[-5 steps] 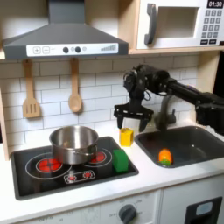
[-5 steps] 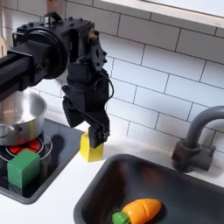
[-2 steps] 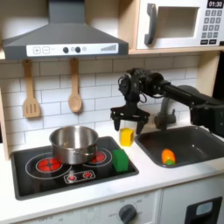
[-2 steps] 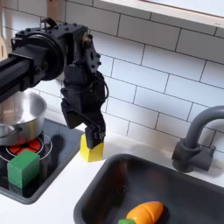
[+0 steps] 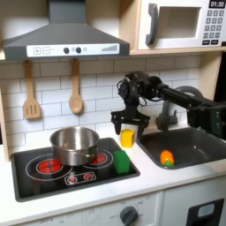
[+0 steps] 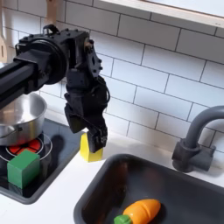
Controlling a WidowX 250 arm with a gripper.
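Hovering right over the yellow block, the gripper has its jaws spread wide, nothing grabbed yet; block stands on the counter between stove and sink.

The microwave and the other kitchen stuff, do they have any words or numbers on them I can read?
"01:30": on the small display at the top right of the microwave, first exterior view.
Microwave keypad: marks too small to read.
Range hood control strip: symbols too blurred to read.
Stove front controls: too blurred to read.
Gripper, yellow block: no text.
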